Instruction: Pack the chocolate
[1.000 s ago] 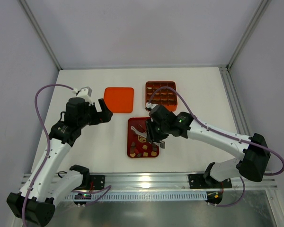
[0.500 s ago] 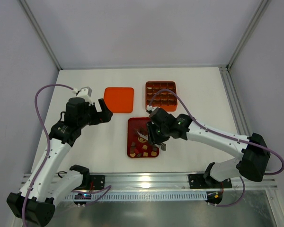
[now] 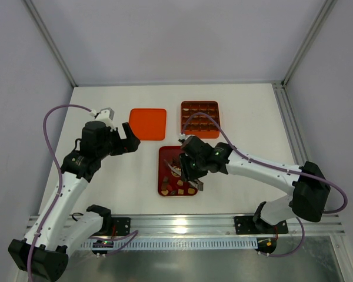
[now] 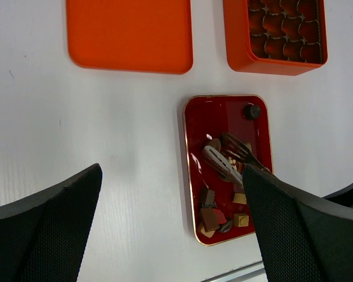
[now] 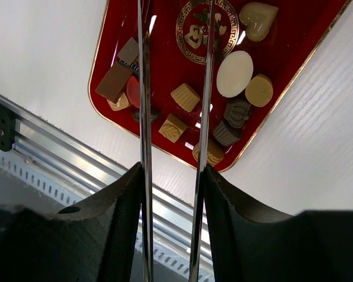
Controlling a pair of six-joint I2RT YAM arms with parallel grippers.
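Observation:
Several small chocolates (image 3: 179,187), dark brown, tan and cream, lie in the dark red tray (image 3: 165,154), mostly at its near end. My right gripper (image 3: 188,167) hovers over the tray, shut on metal tongs (image 5: 144,117). The tong blades stand apart over the tray's middle; their tips run off the top of the right wrist view. A cream oval chocolate (image 5: 234,73) lies just right of the blades. My left gripper (image 3: 131,138) is open and empty, above bare table left of the tray (image 4: 223,114). The tongs (image 4: 223,164) also show in the left wrist view.
The orange box with grid compartments (image 3: 200,117) stands beyond the tray, with its cells empty. A flat orange lid (image 3: 148,123) lies to its left. A metal rail (image 3: 182,223) runs along the table's near edge.
My right gripper with the tongs has moved slightly down over the tray. The left arm has not moved.

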